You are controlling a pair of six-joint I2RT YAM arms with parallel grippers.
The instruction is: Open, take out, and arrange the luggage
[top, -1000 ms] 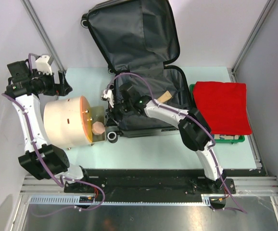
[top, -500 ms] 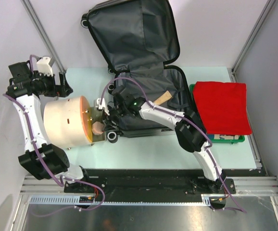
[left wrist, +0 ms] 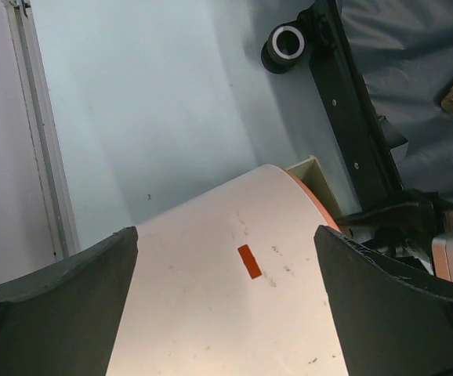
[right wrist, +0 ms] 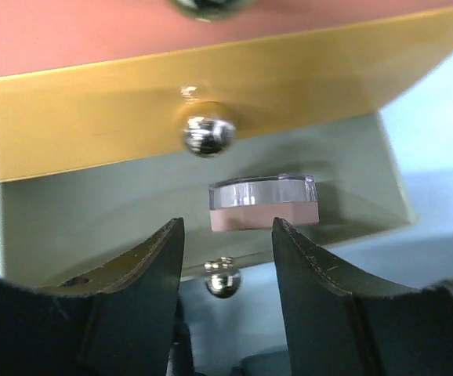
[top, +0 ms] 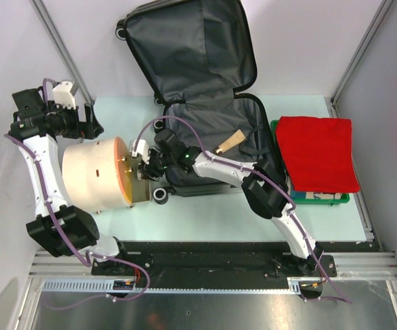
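Left arm [top: 39, 165] rears up at the left edge, elbow folded; left gripper [top: 93, 124] points right, fingers [left wrist: 62, 274] spread wide. Right arm [top: 229, 168] stretches low, far across to the left; right gripper [top: 142, 165] level, fingers [right wrist: 136, 290] parted.

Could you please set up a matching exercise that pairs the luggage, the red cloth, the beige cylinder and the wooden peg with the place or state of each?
Column one:
1. luggage
2. red cloth
3. beige cylinder
4. wooden peg

Column two:
A. lying on dark grey lining
B. draped over the green bin
C. on its side, orange face toward the luggage
D. open, with its lid back

Pairs: 1-D, 2-B, 3-C, 4-A
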